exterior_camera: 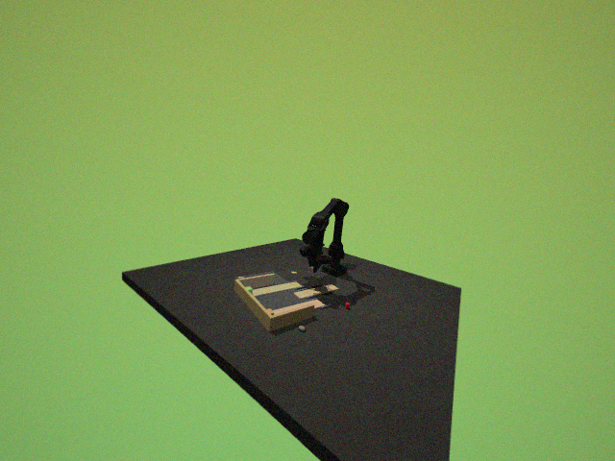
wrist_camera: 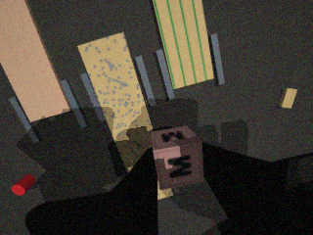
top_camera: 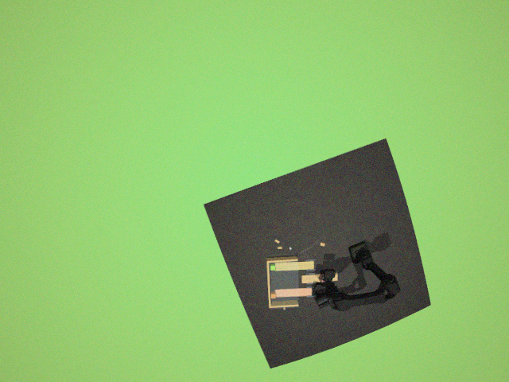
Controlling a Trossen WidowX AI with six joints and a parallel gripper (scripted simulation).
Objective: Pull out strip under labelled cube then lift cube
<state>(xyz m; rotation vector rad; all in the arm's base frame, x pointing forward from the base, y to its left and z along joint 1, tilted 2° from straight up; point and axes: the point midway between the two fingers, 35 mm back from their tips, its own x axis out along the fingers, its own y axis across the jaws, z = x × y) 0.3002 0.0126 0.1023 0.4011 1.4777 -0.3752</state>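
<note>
My gripper (exterior_camera: 312,270) (wrist_camera: 172,149) is shut on the labelled cube, a pinkish-brown cube (wrist_camera: 188,168) marked with a dark M, and holds it up above the table. The blue-speckled strip (top_camera: 307,278) (exterior_camera: 305,293) (wrist_camera: 109,69) lies below, outside the walled frame, with nothing seen resting on it; part is hidden by the arm. The green-striped strip (top_camera: 293,266) (exterior_camera: 278,288) (wrist_camera: 183,44) and the plain pink strip (top_camera: 293,292) (exterior_camera: 293,307) (wrist_camera: 29,64) lie on either side, reaching into the frame. A green cube (top_camera: 272,267) (exterior_camera: 249,289) and an orange cube (top_camera: 273,296) sit at their far ends.
The wooden frame (top_camera: 269,283) (exterior_camera: 293,317) has walls on three sides and opens toward the arm. Low blue-grey rails (wrist_camera: 73,104) flank the strips. A red cylinder (exterior_camera: 347,305) (wrist_camera: 24,184), a pale pebble (exterior_camera: 302,328) and a small tan block (top_camera: 322,243) (wrist_camera: 289,98) lie outside.
</note>
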